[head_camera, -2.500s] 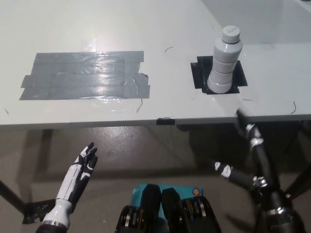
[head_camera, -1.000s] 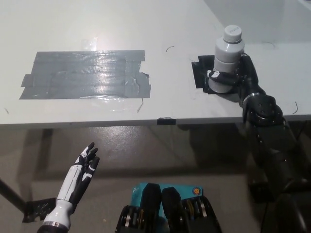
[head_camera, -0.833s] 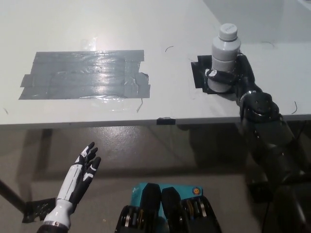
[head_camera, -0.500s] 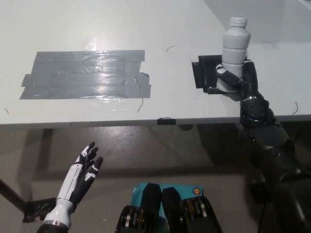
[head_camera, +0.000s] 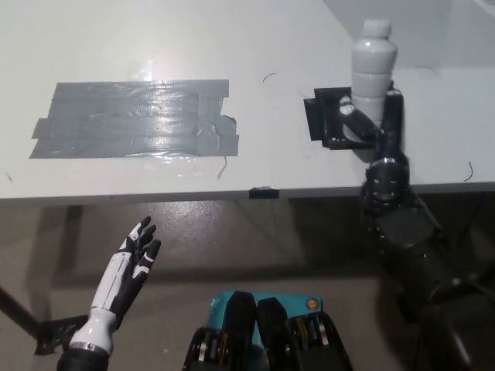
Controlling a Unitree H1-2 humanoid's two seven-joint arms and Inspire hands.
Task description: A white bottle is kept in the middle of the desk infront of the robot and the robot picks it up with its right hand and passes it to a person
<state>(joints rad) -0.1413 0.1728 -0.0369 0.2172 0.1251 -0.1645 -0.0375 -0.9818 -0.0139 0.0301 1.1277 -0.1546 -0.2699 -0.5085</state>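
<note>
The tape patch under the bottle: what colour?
Black, seen in the head view: the tape patch beneath the bottle held by the right hand.

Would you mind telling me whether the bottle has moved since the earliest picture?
Yes. The bottle, held by the right hand, now stands a little further right on the black square. The left hand rests low.

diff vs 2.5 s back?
The right robot hand came up from below the desk edge and closed on the white bottle. The bottle, which stood on the black square, now sits higher and further right in the picture, still on the square. Unchanged: the left robot hand open below the desk, and the grey tape patch.
</note>
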